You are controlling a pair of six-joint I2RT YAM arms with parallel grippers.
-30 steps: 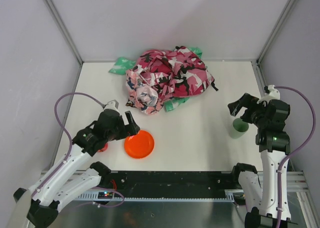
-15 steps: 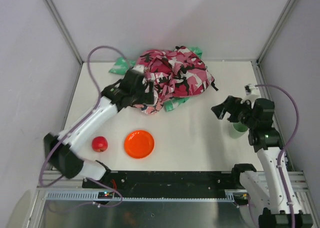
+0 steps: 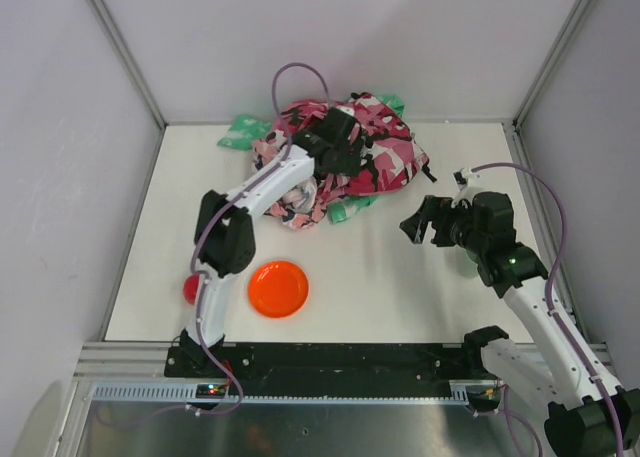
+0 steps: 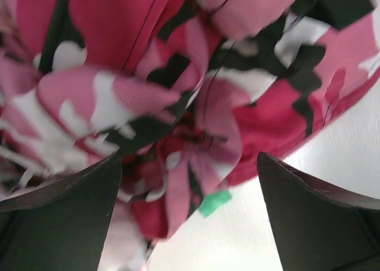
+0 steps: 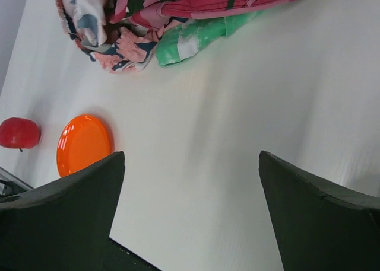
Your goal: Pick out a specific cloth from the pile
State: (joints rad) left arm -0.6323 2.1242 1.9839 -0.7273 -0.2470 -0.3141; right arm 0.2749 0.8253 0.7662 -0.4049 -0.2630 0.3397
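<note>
The left gripper, fingers spread, hangs just over the pile at the far edge of the white table. The white cloth sits at the pile's near-left side. The right gripper, also spread, hovers over bare table. Pale walls enclose it.

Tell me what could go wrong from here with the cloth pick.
The left end effector is open right over the patterned cloth, with no plain white piece between its fingers; closing here would likely grab the wrong fabric. The pile looks tangled, so lifting may drag several cloths along.
</note>
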